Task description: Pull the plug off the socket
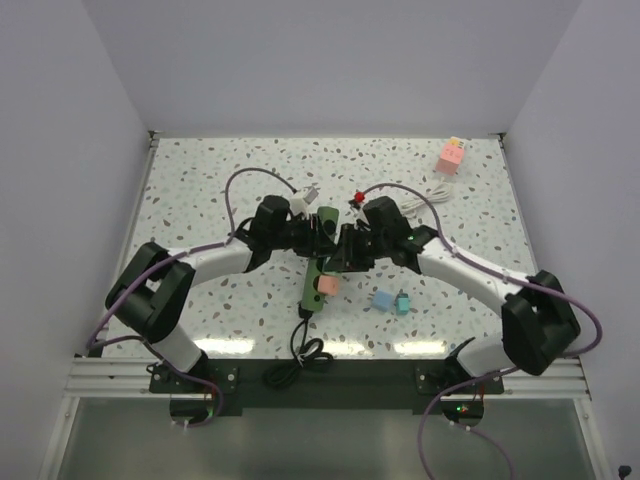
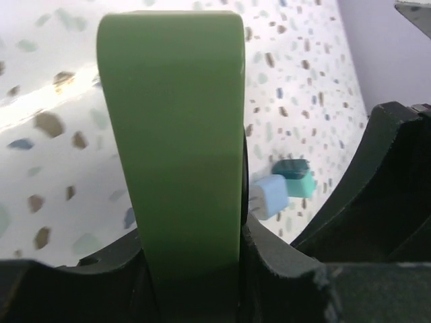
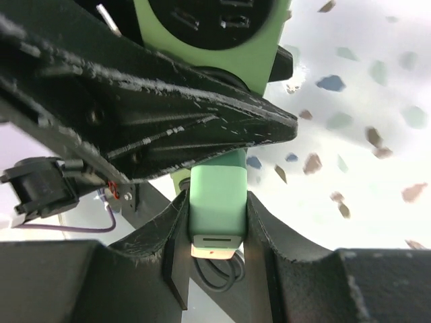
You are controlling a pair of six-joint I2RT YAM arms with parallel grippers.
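Note:
The dark-green socket bar (image 1: 312, 280) lies lengthwise at the table's middle, its black cord (image 1: 300, 358) coiled at the near edge. My left gripper (image 1: 316, 232) is shut across the bar's far part; in the left wrist view the bar (image 2: 176, 148) fills the gap between the jaws (image 2: 192, 259). My right gripper (image 1: 340, 252) is shut on a light-green plug (image 3: 217, 198) that stands at the bar (image 3: 209, 30). Its seat in the bar is hidden behind the left gripper's finger. A pink plug (image 1: 322, 287) sits in the bar nearer the cord.
A blue plug (image 1: 381, 300) and a teal plug (image 1: 402, 302) lie loose right of the bar, also in the left wrist view (image 2: 271, 195). A pink-and-yellow block (image 1: 452, 156) with a white cable (image 1: 440, 190) is at the back right. White walls enclose the table.

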